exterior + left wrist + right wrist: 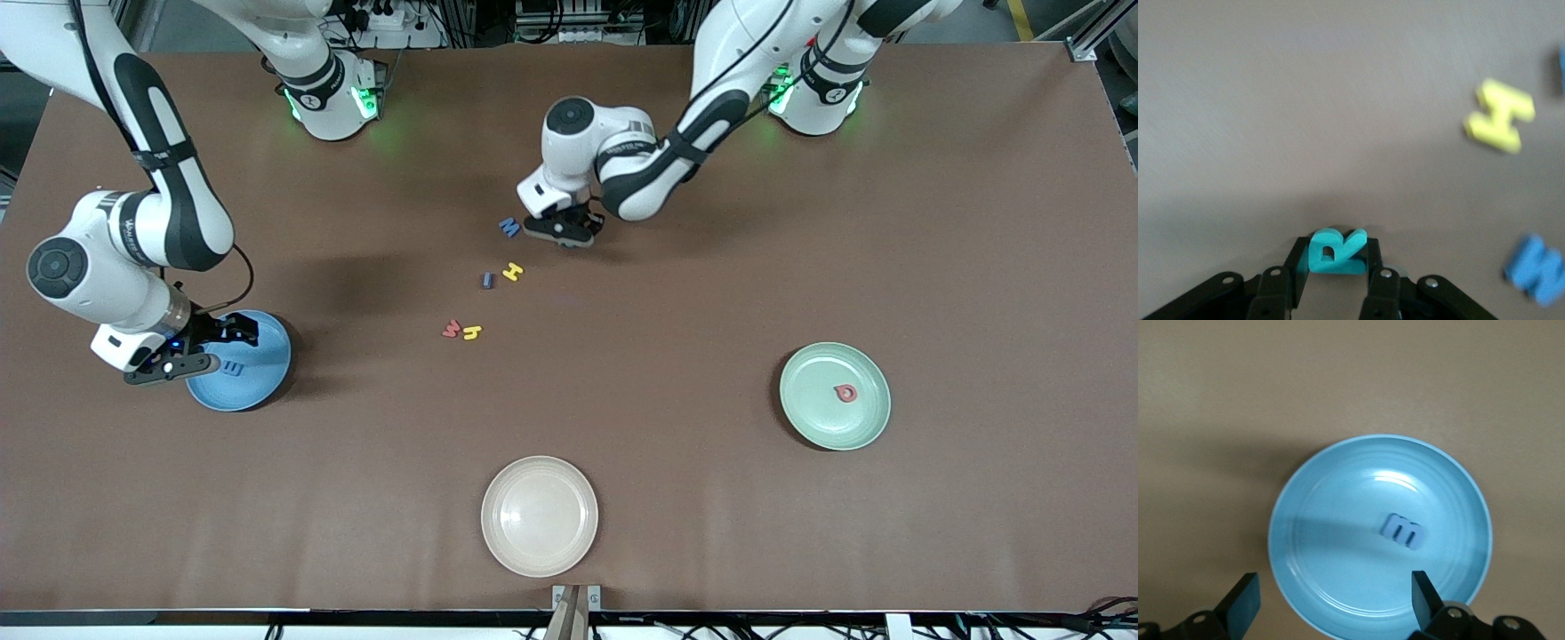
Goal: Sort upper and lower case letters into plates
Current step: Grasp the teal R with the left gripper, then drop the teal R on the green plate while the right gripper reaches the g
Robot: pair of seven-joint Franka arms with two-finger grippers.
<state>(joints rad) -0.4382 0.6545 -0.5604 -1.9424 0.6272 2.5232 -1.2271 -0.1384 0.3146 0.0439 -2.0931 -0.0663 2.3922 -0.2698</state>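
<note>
Teal R (1336,251) sits low in the middle of the left wrist view, and the left gripper (1336,267) has its two fingertips pressed against the letter's sides, so I'd call that a pinch on it. In the front view that's the upper middle of the frame, down at the table. It looks like chunky foam to me: featherlight, a bit squishy, not fragile and not slippery. A gentle squeeze across the flat outer edges should do; grab a leg and it'd probably twist.

Loose ones lie lower in the frame: blue M (509,228), yellow H (512,272), red letter (452,329).

The right gripper (1331,600) hangs with its jaws wide apart and empty over the light blue plate (1311,520), which holds a small m (1403,531). That arm is moving.
</note>
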